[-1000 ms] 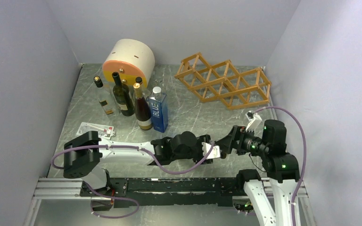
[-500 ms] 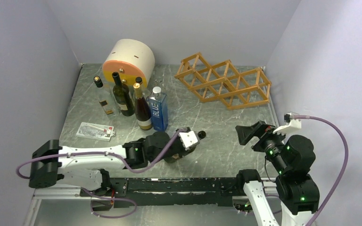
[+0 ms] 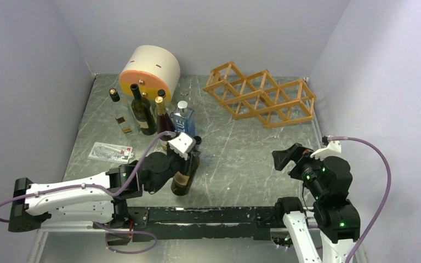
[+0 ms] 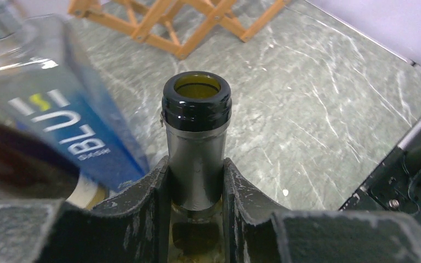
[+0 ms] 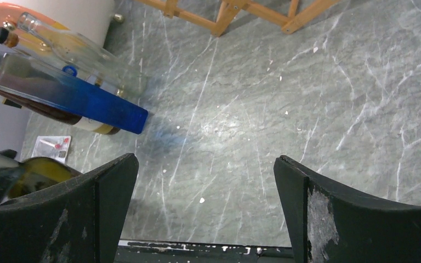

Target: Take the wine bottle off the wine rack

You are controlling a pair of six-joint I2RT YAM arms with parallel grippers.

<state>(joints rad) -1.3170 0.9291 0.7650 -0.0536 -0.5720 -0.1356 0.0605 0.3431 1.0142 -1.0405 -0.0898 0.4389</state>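
Grey marble-look surface [image 3: 241, 148] with white veins, walled in pale on three sides; wine rack [image 3: 260, 98] at back right, orange-tan stick lattice of diamond cells, lying at an angle with its long side running left-back to right-front; cream and orange cylinder [image 3: 149, 71] at back left, tipped so the orange face looks forward.

Left gripper [image 4: 196, 186] is clamped narrow on the neck of the wine bottle [image 4: 196, 137], dark fingers [image 4: 142, 203] pressed on both sides just under the lip; right gripper [image 5: 205, 181] is spread wide and holds nothing, only bare surface between its fingers; it hangs at front right, well apart from the bottle.

Wine bottle is at front centre-left, well apart from the rack, just in front of the bottle cluster; long axis near upright, leaning a little, mouth up and toward the back; cannot tell if the base touches the surface; dark olive-green glass, black band round the lip, dark sleeve on the neck, mouth open, no cork seen; no readable label on it.

Blue bottle [image 4: 60, 109], square-sided, clear top fading to blue, white letters read "BLUE", smaller line below too blurred; it stands just behind the wine bottle; beside it a brown bottle [image 3: 164, 123] with gold cap, a dark bottle [image 3: 144, 112] and a clear bottle [image 3: 119, 112] with black cap, labels too small to read; flat packet [image 3: 111, 151] with red marks at left, unreadable.
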